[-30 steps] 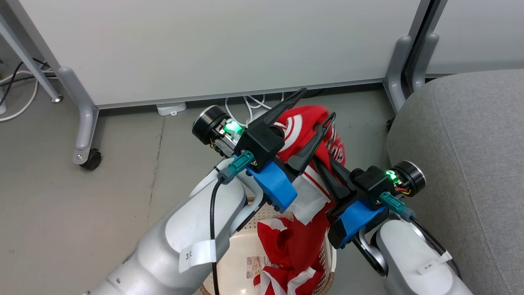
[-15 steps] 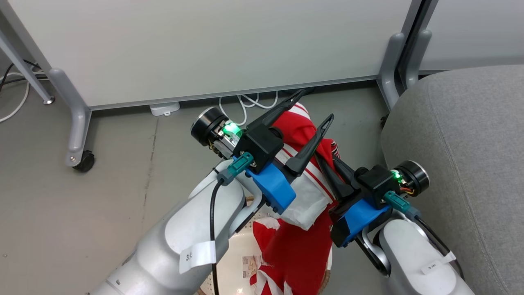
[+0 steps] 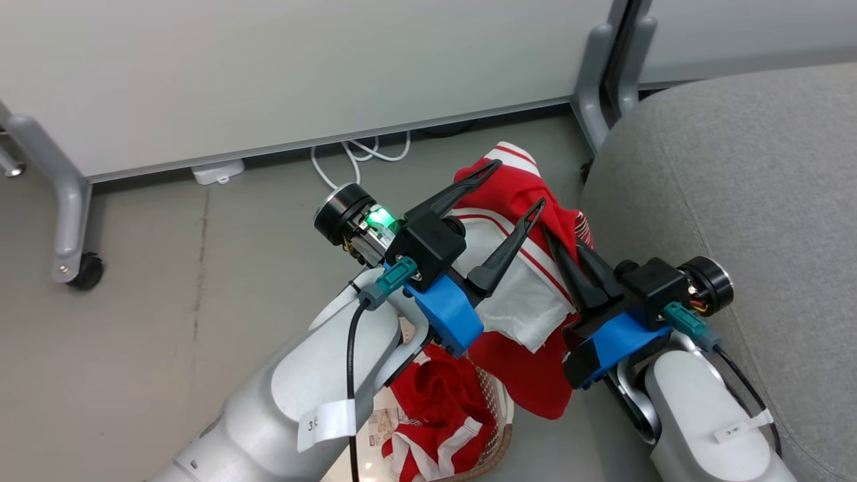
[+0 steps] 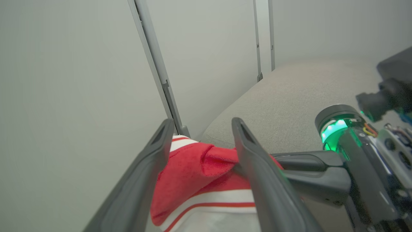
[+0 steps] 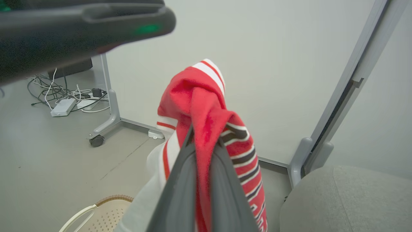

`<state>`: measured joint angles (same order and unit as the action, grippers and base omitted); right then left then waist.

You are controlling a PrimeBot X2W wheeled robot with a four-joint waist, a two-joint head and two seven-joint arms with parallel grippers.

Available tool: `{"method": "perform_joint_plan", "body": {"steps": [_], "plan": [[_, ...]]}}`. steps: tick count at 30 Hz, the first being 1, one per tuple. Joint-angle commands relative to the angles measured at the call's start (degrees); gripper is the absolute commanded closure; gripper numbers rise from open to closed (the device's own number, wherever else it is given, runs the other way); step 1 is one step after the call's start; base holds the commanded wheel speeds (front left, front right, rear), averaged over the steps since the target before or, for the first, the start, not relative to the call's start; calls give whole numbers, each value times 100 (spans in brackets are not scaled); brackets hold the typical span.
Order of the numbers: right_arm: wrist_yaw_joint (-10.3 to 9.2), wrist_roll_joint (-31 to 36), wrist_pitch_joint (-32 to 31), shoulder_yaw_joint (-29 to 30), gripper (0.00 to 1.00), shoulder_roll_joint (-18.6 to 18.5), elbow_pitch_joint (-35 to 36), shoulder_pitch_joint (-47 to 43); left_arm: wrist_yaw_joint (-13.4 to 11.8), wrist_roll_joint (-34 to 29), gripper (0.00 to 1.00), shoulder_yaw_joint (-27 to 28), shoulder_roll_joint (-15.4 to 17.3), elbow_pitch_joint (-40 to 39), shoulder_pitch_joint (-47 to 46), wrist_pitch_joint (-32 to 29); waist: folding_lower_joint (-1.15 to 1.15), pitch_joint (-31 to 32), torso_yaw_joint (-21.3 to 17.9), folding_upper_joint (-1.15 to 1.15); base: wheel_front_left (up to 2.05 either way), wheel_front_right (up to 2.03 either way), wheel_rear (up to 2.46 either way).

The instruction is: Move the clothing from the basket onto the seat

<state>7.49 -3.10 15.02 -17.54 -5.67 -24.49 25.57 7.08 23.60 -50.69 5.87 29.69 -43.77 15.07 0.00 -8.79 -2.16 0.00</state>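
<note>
A red jersey [image 3: 529, 381] with white panels hangs from my right gripper [image 3: 566, 239], which is shut on its upper fold, just left of the grey seat [image 3: 736, 167]. The right wrist view shows that gripper [image 5: 206, 139] pinching the jersey [image 5: 199, 96]. My left gripper [image 3: 519, 182] stands open, and the jersey's top [image 4: 193, 174] lies loosely between its spread fingers [image 4: 238, 129]. A second red garment [image 3: 435, 395] lies in the cream basket [image 3: 492, 455] at the bottom of the head view.
White partition panels stand behind, on grey legs [image 3: 67, 221] with a caster [image 3: 87, 271]. Another leg [image 3: 592, 87] stands next to the seat's corner. White cables [image 3: 355, 150] and a power strip [image 3: 217, 171] lie on the concrete floor.
The head camera has turned toward the seat. My right gripper has carried the jersey toward the seat, so its hem now hangs outside the basket. The left gripper stays open.
</note>
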Motion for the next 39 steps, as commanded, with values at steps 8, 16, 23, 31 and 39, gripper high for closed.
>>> {"method": "perform_joint_plan", "body": {"steps": [8, 16, 23, 31, 39], "plan": [[2, 28, 24, 451, 100, -83, 224, -155, -13, -21, 0, -109, -20, 1, -10, 17, 0, -240, -465, 0, 0, 0, 0], [1, 93, 23, 853, 100, -147, 421, -248, 9, -36, 0, -245, -69, 56, -113, 17, 0, -416, -846, 0, 0, 0, 0], [1, 97, 24, 1099, 100, -148, 540, -318, 20, -46, 0, -326, -63, 91, -179, 17, 0, -568, -1176, 0, 0, 0, 0], [1, 108, 24, 1334, 100, -126, 633, -443, 31, -49, 0, -441, -91, 136, -236, 16, 0, -695, -1422, 0, 0, 0, 0], [2, 114, 23, 1525, 100, -88, 695, -607, 41, -17, 0, -533, -120, 213, -262, 17, 0, -753, -1542, 0, 0, 0, 0]]}}
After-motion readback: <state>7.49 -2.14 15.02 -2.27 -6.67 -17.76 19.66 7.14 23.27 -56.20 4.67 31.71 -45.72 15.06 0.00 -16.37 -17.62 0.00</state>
